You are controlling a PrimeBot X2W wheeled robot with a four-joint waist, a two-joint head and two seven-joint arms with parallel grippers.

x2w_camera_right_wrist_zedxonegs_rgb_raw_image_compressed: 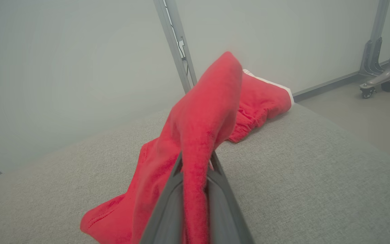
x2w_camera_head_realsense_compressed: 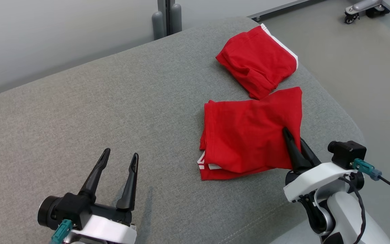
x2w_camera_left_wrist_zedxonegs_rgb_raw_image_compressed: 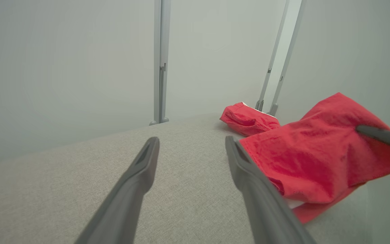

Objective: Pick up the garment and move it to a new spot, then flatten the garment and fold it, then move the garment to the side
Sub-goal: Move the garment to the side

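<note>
Right fingers (x2w_camera_head_realsense_compressed: 292, 150) pinch red garment (x2w_camera_head_realsense_compressed: 245, 135); left fingers (x2w_camera_head_realsense_compressed: 129, 184) spread.

light: bright, even | shadows: faint | wrist views: soft, wide-angle bowed

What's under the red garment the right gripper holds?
Grey cushion shows around the red garment, plus a lower folded layer at its near edge; beneath its middle is hidden.
</note>
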